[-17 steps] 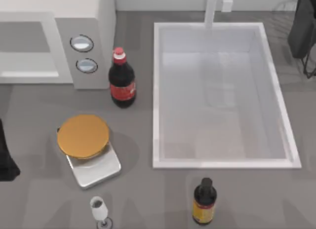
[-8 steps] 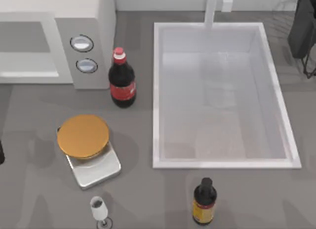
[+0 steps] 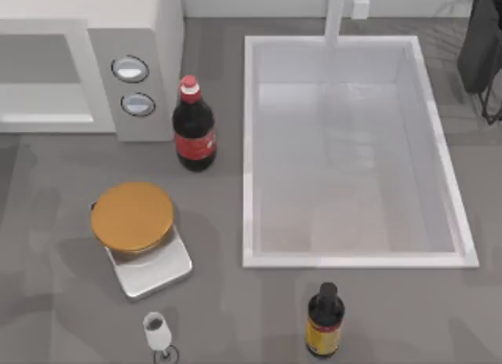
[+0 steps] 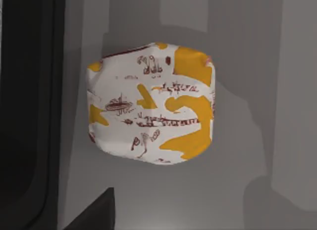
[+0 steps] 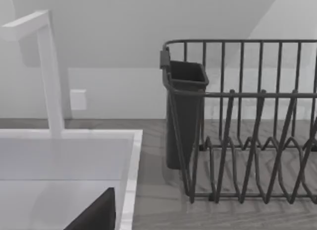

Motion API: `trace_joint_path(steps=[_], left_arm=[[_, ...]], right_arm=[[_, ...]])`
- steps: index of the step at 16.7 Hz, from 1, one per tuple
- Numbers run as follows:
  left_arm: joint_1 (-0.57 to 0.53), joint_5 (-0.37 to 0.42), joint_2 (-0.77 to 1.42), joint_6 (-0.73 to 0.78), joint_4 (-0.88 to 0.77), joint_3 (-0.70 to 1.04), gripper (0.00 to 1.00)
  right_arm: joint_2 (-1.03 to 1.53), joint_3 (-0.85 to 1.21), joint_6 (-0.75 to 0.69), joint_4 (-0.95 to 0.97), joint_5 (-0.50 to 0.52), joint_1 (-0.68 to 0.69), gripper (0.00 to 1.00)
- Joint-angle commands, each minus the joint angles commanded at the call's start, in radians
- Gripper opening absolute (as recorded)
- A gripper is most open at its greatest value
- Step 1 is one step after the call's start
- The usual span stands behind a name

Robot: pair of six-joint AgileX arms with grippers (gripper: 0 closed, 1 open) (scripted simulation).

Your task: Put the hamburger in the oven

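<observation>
Hamburger (image 4: 151,103) (white wrapper, yellow patches) lies on the grey counter (image 4: 247,190) under our left wrist camera; pincer grip: we cannot tell.

The oven (image 3: 86,58) — and the dish rack (image 5: 247,126) — are cut by picture edges.

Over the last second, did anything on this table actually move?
Yes: the dark shape of my left arm at the table's left edge slid out of the top view. Its wrist camera now looks at the hamburger lying in its wrapper. The oven, cola bottle, scale, sink and my right arm, parked at the far right, stayed put.
</observation>
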Motion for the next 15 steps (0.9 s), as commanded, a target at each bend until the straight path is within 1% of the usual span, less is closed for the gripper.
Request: trace_joint_path(steps=[4, 8, 11, 15], left_arm=[[0.053, 0.007, 0.291, 0.026, -0.201, 0.222, 1.00], [0.091, 0.024, 0.457, 0.035, -0.303, 0.398, 1.00], [0.105, 0.025, 0.501, 0.040, -0.312, 0.446, 1.00], [0.105, 0.025, 0.501, 0.040, -0.312, 0.446, 1.00]], right_arm=[[0.000, 0.000, 0.000, 0.000, 0.000, 0.000, 1.00], [0.000, 0.000, 0.000, 0.000, 0.000, 0.000, 1.00], [0.000, 0.000, 0.000, 0.000, 0.000, 0.000, 1.00], [0.000, 0.000, 0.000, 0.000, 0.000, 0.000, 1.00]])
